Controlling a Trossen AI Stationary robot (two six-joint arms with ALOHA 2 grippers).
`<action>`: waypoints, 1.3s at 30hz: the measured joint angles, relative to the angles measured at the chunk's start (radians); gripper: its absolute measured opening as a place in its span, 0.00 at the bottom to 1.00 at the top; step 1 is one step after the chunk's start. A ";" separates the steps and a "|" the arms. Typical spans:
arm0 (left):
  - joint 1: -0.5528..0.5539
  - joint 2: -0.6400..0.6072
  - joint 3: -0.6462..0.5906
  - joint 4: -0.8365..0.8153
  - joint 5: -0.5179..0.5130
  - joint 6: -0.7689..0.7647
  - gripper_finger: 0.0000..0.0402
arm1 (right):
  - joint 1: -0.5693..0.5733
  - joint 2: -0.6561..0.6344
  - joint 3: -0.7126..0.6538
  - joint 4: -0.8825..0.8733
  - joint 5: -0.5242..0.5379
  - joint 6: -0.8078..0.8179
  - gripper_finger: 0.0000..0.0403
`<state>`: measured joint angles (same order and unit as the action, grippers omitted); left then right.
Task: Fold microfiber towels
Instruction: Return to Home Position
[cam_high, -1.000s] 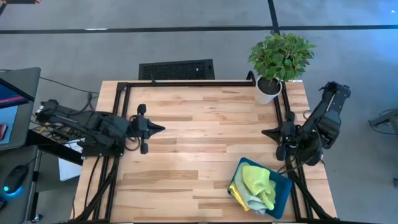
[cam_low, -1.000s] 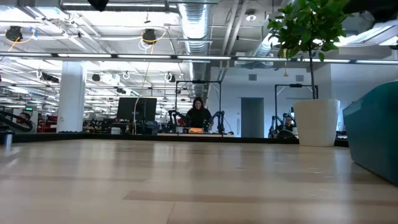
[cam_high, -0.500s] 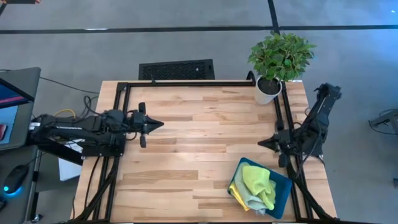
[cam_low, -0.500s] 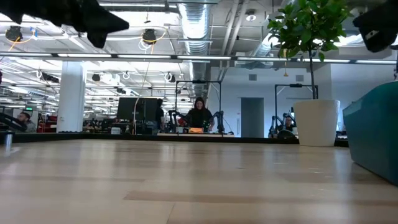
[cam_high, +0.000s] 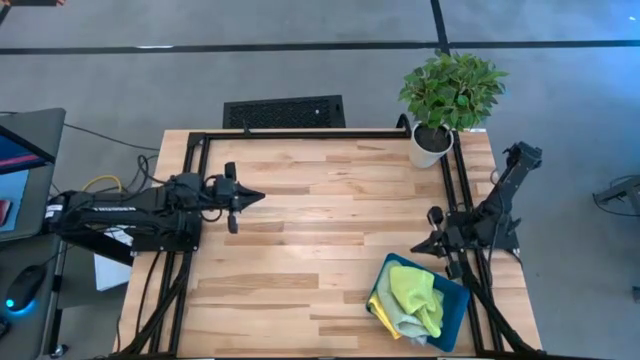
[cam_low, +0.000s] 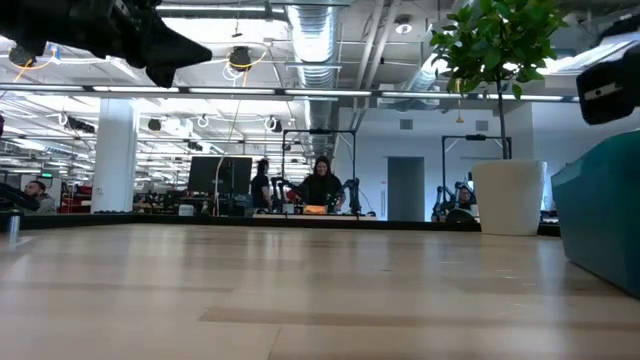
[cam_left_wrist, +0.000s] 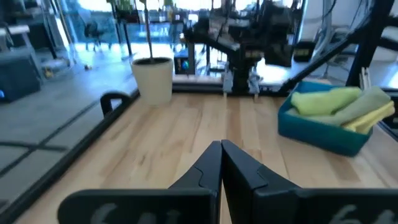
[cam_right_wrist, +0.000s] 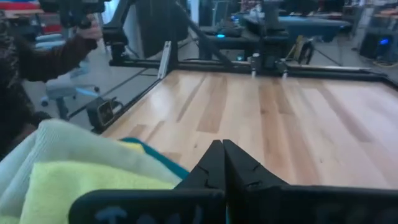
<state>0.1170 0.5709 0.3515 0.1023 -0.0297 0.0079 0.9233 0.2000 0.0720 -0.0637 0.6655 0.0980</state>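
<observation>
My bench (cam_high: 320, 200) is smooth pale wood planks, rectangular. One leafy potted plant (cam_high: 450, 95) in a white pot stands at a right corner. One teal rectangular tray (cam_high: 458, 302) near the other right corner holds the soft microfiber towels (cam_high: 415, 295), heaped, lime green on top. My left gripper (cam_high: 262, 197) hangs over the left side, my right gripper (cam_high: 413, 248) just beside the tray, both pinched together.

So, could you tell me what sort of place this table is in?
Probably an open-plan robotics lab: exposed ceiling ducts, a monitor and a person at a far bench beyond the table.
</observation>
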 joint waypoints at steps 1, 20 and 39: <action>0.002 0.000 -0.006 0.023 0.006 0.005 0.00 | -0.013 -0.013 -0.016 0.004 -0.023 -0.002 0.02; 0.054 -0.172 -0.339 0.263 0.036 0.011 0.00 | -0.221 -0.050 -0.049 0.083 -0.283 -0.159 0.02; 0.054 -0.341 -0.339 -0.078 0.018 -0.056 0.00 | -0.254 -0.050 -0.049 0.083 -0.274 -0.143 0.09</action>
<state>0.1711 0.2295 0.0128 0.0238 -0.0116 -0.0483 0.6697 0.1501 0.0227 0.0193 0.3912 -0.0452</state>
